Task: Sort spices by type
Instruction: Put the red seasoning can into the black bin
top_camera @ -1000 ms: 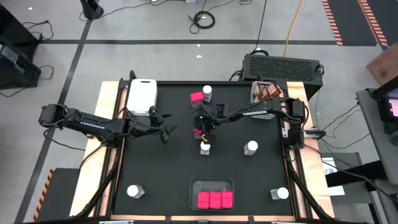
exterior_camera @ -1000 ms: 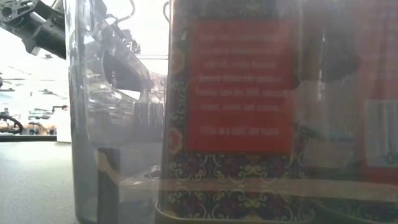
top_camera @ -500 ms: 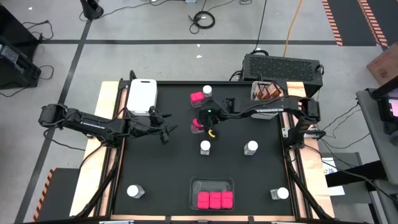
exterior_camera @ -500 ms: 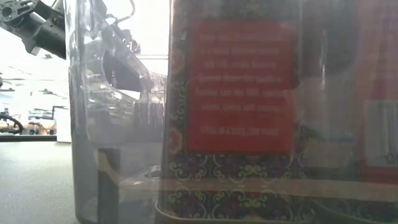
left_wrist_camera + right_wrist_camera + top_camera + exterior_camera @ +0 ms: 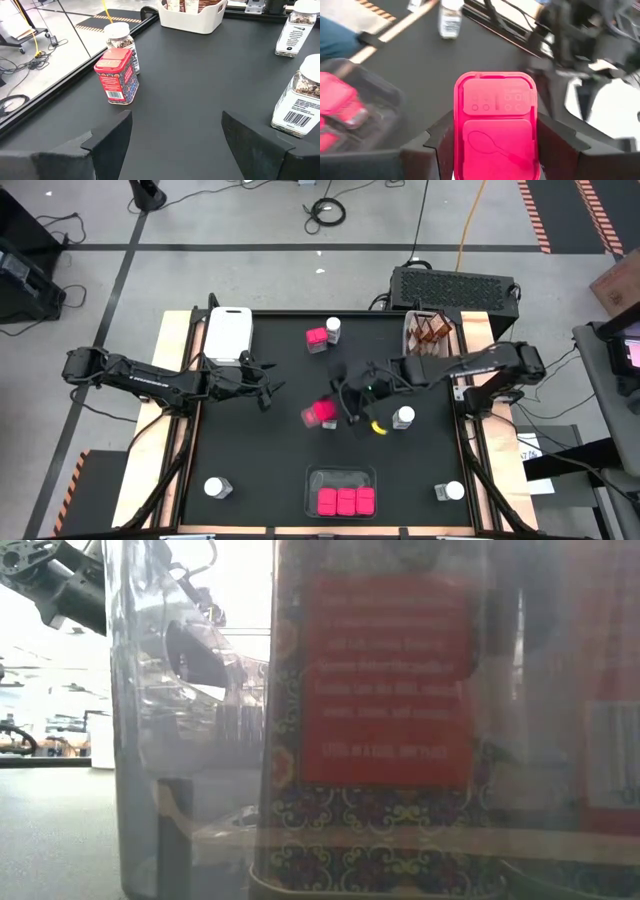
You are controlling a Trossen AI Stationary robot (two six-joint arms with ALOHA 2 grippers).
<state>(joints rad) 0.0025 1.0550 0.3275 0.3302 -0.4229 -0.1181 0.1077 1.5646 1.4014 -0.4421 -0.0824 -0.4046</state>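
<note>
While your right gripper [image 5: 328,413] sits near the middle of the high view, its two dark fingers are clamped on a bright pink square-topped box [image 5: 319,414], one finger on each side, as the right wrist view shows with the pink lid [image 5: 496,127] filling the lower centre of the frame. Just right of it stands a small clear jar with a round white lid [image 5: 404,417], close to the arm's yellow-marked wrist.

Your left gripper [image 5: 268,388] rests at centre left of the high view, fingers spread apart and holding nothing; its wrist view shows bare black table [image 5: 190,95] between them.

Look toward the top centre of the high view and you find a second pink box [image 5: 316,338] just beside a white-lidded jar [image 5: 333,328]. At bottom centre, a clear rectangular tray [image 5: 340,477] holds three pink boxes [image 5: 346,501] in a row. More white-lidded jars stand at lower left [image 5: 217,488] and lower right [image 5: 449,491]. A white tray at upper right [image 5: 410,332] carries brown packets [image 5: 432,330], and another white tray [image 5: 229,333] sits at upper left.

A patterned red tin [image 5: 400,720] fills the low view.
</note>
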